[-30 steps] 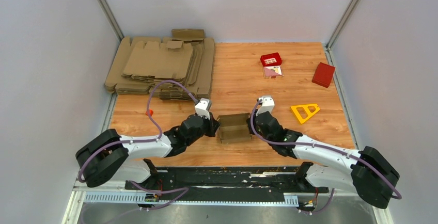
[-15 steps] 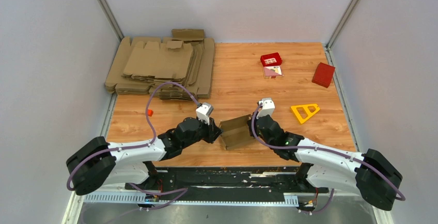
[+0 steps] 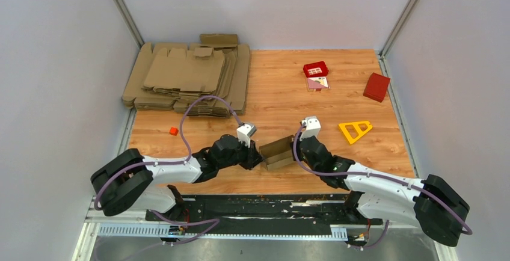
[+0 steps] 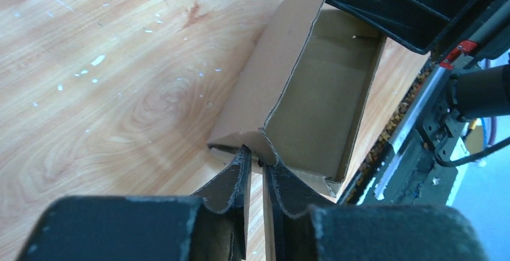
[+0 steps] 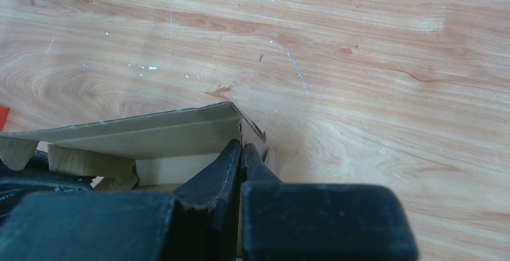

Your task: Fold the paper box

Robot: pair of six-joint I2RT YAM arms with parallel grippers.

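Between my two arms, close to the near edge of the tabletop, is the paper box. It is partly formed, an open brown trough with its long walls standing and its hollow inside showing from above. It lies at a slant across the wood grain, one end toward each of my wrists.

My left jaws are narrow, only a thin slit between the fingers. A corner of the box's near end wall runs down into that slit, so I read them as closed on the card there. A small flap is folded out beside that corner. Whether the box's underside rests on the wood or hangs just above it, I cannot tell.

My right jaws are pressed together at the opposite end. The fingertips meet at the upright edge of the end wall, one finger on the inner side and one on the outer, pinching the card.

At the far left corner lies a big pile of flat cardboard blanks. A small orange piece lies near my left arm. Well apart on the right are a yellow triangle, a red box and a small red tray with a printed card just beside it.
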